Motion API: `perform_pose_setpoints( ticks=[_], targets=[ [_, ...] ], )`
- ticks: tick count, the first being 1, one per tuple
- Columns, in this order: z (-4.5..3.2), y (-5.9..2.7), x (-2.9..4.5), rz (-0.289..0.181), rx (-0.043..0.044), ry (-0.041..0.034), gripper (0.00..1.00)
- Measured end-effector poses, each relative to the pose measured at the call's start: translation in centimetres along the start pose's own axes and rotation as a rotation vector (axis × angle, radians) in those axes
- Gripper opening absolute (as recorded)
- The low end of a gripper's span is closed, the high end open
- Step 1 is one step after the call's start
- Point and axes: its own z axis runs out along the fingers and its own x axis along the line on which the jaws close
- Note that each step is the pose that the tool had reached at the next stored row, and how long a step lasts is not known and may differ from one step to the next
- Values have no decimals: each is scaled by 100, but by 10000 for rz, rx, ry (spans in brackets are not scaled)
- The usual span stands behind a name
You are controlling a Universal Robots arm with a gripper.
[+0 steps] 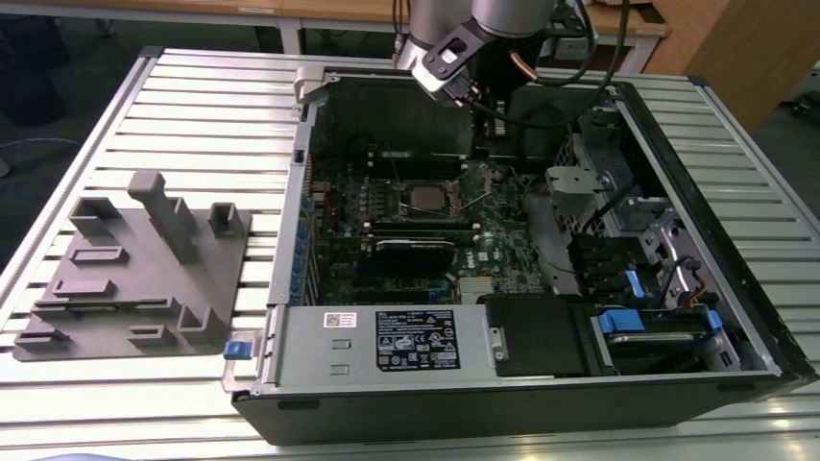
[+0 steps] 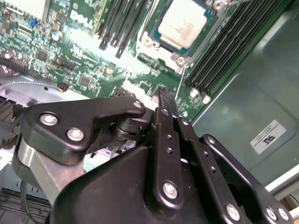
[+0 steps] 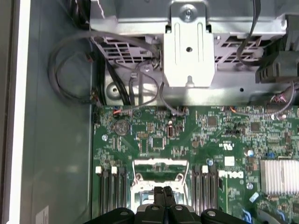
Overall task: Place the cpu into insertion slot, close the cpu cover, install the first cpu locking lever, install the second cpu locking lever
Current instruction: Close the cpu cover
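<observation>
One arm reached down into the open case [image 1: 294,206], which lay on its side on the slatted table [image 1: 192,106]. In both wrist views the gripper [image 3: 163,190] had its two black fingers [image 2: 164,116] pressed flat together with nothing between them, and the tips hung over the green board [image 3: 201,135] just beside a corner of the slot [image 1: 407,197]. Whether they touched anything there I could not tell. The cpu [image 2: 183,25] sat in the slot with its pale metal top up, and the cover [image 2: 164,52] stood to the drive-cage side of it as a silver frame. It looked open, though I couldn't say for sure. A thin wire lever [image 2: 181,86] ran out from the slot's corner toward the fingertips; latched or not, I could not make out. Long black memory slots [image 2: 224,46] flanked the slot on both sides. Past it, in the first wrist view, were a silver bracket [image 3: 188,51] on the drive cage, a loop of grey cables [image 3: 63,70] and a finned heatsink [image 3: 279,176] at the board's edge. Off to the exterior view's left — well apart from the case — a grey fixture [image 1: 129,269] stood on the table.
</observation>
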Motion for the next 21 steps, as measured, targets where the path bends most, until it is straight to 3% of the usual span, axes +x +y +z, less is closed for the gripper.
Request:
perform_pose_setpoints(
  ticks=[15, 21],
  targets=[
    [31, 345, 14, 1, 0, 0, 11],
    [33, 360, 14, 0, 0, -1, 11]
  ],
)
